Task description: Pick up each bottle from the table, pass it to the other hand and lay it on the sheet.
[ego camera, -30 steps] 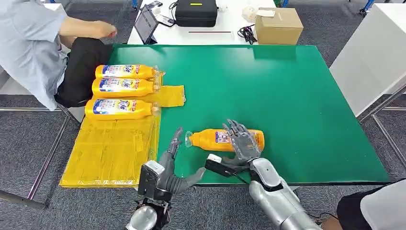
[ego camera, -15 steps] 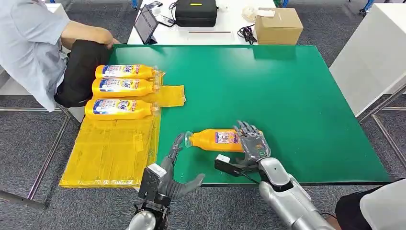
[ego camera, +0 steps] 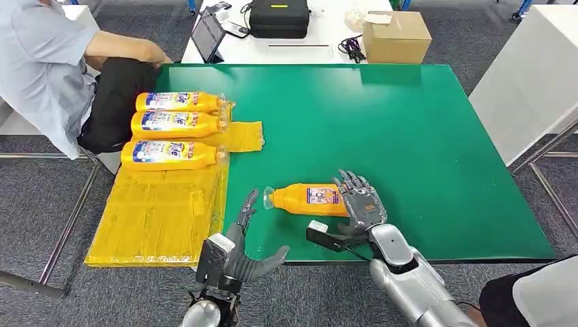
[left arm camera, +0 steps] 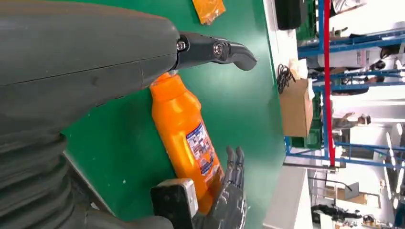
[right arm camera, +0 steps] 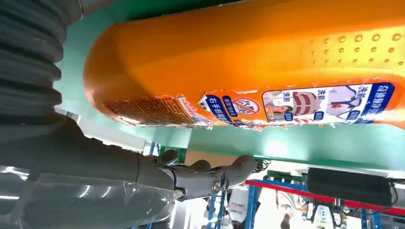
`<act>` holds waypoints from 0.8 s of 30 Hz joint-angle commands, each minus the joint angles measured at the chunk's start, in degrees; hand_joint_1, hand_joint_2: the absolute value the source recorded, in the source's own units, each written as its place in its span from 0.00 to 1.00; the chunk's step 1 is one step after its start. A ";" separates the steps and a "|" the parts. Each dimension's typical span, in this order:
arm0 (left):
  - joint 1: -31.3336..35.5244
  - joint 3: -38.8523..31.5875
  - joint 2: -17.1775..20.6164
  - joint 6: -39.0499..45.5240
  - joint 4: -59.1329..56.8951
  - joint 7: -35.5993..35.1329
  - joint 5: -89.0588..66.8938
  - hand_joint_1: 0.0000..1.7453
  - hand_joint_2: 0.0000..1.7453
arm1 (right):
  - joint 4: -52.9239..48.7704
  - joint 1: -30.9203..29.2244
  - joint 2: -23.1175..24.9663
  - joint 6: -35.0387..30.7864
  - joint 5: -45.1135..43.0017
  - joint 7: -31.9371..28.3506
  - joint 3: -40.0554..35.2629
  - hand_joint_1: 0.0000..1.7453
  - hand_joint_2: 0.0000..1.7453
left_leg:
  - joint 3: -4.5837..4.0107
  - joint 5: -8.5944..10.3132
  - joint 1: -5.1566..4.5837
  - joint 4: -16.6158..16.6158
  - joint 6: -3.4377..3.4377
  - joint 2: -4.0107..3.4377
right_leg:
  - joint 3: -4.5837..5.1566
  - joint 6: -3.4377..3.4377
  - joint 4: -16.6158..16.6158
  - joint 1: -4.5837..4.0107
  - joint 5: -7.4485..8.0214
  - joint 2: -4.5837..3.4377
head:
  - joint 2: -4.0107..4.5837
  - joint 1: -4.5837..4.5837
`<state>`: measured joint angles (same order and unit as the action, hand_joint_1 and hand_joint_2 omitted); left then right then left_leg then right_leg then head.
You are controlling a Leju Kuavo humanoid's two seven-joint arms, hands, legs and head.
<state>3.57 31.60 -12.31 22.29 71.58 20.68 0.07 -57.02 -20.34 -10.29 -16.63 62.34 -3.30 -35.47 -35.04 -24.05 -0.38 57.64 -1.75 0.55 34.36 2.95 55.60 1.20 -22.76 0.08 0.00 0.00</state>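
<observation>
Since the earlier frame, the right hand (ego camera: 359,201) has been shifted rightward along the orange bottle (ego camera: 310,199), which lies near the table's near edge. Fingers are draped over its base, grip uncertain. The left hand (ego camera: 245,238) is spread, empty. A roll away is risked if the bottle is lifted loosely.

The right hand (ego camera: 360,203) lies fingers forward with its thumb out to the side, while the left hand (ego camera: 240,248) hovers higher, fingers spread and holding nothing.
</observation>
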 commanded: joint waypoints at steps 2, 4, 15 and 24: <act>0.63 -0.67 1.09 -0.33 -0.94 0.05 -0.17 0.00 1.00 | 2.27 -1.74 0.11 2.83 -3.22 -0.69 -0.36 0.00 1.00 | 0.12 -0.06 0.03 -0.01 0.08 -0.08 | -0.10 -0.09 -0.02 -0.04 -0.04 -0.06 | 0.00 0.00; 0.83 -0.87 -0.07 -0.71 -1.54 0.19 0.38 0.00 1.00 | 9.00 -2.91 1.62 2.45 -7.08 -2.71 2.00 0.00 1.00 | 0.14 -0.06 0.03 -0.02 0.08 -0.07 | -0.12 -0.10 -0.02 -0.04 -0.04 -0.04 | 0.00 0.00; 1.10 -0.01 -0.05 -1.00 -1.28 -0.52 -0.24 0.00 1.00 | 14.46 -5.05 3.12 0.80 -6.64 -1.93 3.51 0.00 1.00 | 0.26 -0.07 0.07 -0.03 0.12 -0.08 | -0.23 -0.14 -0.05 -0.08 -0.05 -0.03 | 0.00 0.00; 1.60 -0.06 -0.14 -1.10 -1.83 -0.51 -1.36 0.00 1.00 | 17.70 -6.22 3.64 0.82 -6.41 -1.27 6.07 0.00 1.00 | 0.33 -0.08 0.07 -0.01 0.11 -0.05 | -0.32 -0.14 -0.04 -0.08 -0.06 -0.01 | 0.00 0.00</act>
<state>3.46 31.47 -13.18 21.59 71.63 20.44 -1.14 -47.80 -23.72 -8.04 -16.33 56.24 -4.70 -31.72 -34.91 -24.05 -0.38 57.64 -1.75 0.54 34.26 2.95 55.60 1.20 -22.75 0.08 0.00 0.00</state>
